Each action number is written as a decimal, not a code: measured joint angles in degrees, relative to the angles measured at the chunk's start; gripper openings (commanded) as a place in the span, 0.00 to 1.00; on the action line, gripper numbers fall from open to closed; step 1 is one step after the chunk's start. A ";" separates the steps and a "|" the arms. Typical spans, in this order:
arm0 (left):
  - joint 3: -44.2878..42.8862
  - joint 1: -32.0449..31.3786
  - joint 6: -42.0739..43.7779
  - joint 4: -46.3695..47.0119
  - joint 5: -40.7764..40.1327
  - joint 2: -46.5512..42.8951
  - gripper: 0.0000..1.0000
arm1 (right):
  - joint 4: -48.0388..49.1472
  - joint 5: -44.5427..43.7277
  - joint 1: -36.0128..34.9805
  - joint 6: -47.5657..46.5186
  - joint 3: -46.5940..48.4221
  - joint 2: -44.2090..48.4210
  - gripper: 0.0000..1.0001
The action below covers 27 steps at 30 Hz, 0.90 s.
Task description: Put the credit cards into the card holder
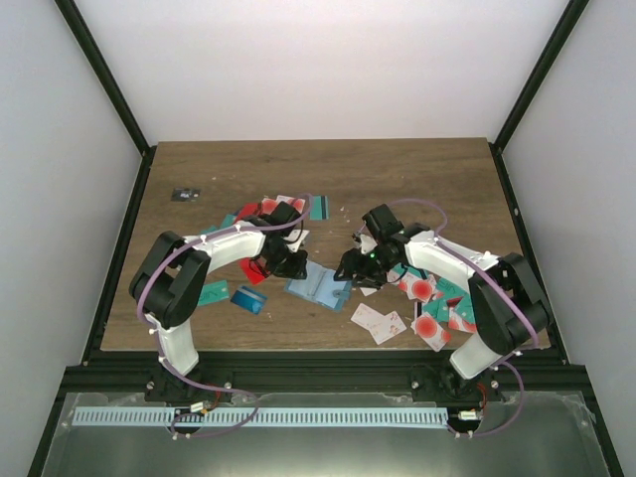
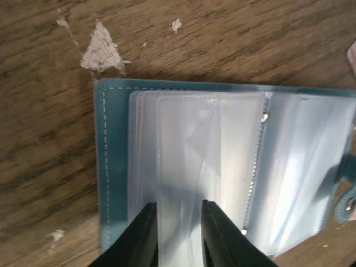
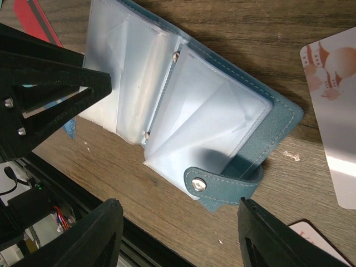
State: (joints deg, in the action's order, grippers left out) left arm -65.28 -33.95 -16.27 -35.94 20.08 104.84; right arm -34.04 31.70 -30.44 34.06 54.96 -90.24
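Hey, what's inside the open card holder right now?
The card holder lies open showing clear plastic sleeves, and the ones facing up look empty. The left hand covers part of one page, and sleeves stacked underneath are hidden.

Top view: soft, even light falling from above; white walls [image 1: 298,60] glowing bright, table [image 1: 417,179] showing mid-brown, arms [image 1: 224,248] casting only faint shadows.
Left wrist view: slightly hazy; left gripper [image 2: 178,206] blurring at bottom edge, throwing grey shadow onto card holder [image 2: 103,167]; clear pockets [image 2: 211,139] catching pale glare.
Right wrist view: sharper; strap [image 3: 222,186] casting dark shadow; white card [image 3: 334,111] washing out at right edge.
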 measured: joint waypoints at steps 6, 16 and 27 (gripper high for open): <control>-0.61 0.00 0.20 -1.01 -3.85 0.00 0.35 | 0.02 0.00 0.00 -0.07 -0.52 -0.07 0.58; -1.88 0.02 0.00 -5.81 -12.57 -1.99 0.49 | -0.96 -1.38 0.02 -0.44 -0.59 1.66 0.58; 4.09 2.71 -4.20 -10.45 -19.50 -19.34 0.62 | 0.70 0.76 0.15 1.29 -6.58 12.13 0.59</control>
State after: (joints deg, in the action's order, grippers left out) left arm -61.19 -31.24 -20.47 -46.39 0.58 85.49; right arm -33.34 32.47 -30.28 35.35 48.38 -78.11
